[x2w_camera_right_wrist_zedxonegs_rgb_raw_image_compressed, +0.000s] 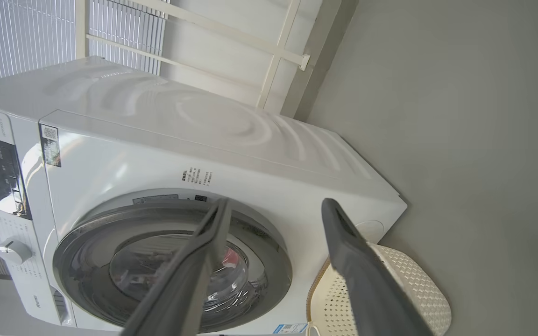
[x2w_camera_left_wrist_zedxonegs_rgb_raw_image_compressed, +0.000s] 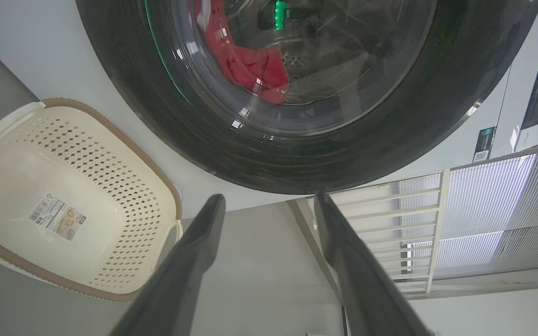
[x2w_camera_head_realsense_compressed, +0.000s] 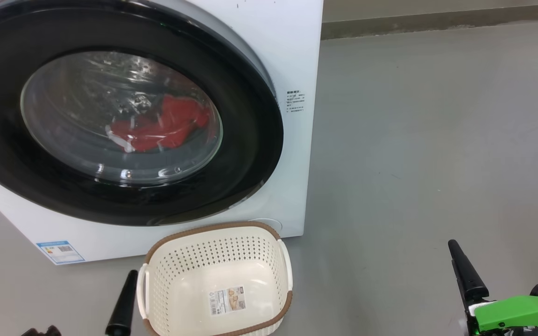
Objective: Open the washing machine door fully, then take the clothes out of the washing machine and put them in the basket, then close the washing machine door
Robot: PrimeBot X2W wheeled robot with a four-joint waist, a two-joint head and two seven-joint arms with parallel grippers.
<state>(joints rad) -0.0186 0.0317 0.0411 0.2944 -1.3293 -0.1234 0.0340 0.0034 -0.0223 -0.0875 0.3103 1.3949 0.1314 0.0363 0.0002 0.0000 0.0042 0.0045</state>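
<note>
The washing machine (x2w_camera_head_realsense_compressed: 292, 56) is seen across the upper left of the head view, and its door (x2w_camera_head_realsense_compressed: 255, 154) is slightly ajar, a little off the white front. The clothes (x2w_camera_head_realsense_compressed: 164, 123) are seen through the glass as a red heap inside the drum, slightly right of the window's centre. The basket (x2w_camera_head_realsense_compressed: 217, 247) is set on the grey floor (x2w_camera_head_realsense_compressed: 437, 140) at the bottom centre of that view, just in front of the machine's lower right corner. A paper label (x2w_camera_head_realsense_compressed: 227, 300) is seen on its bare bottom.

In the left wrist view the left gripper (x2w_camera_left_wrist_zedxonegs_rgb_raw_image_compressed: 269, 198) is shown with its fingers spread wide and empty. Their tips are placed just under the door's black rim in the frame, with the basket at the left edge. In the right wrist view the right gripper (x2w_camera_right_wrist_zedxonegs_rgb_raw_image_compressed: 277, 203) is likewise shown with fingers spread wide and empty. One tip is laid over the door's rim in the picture, and the other over the white front above the basket at the lower right. Neither gripper is seen touching the door
</note>
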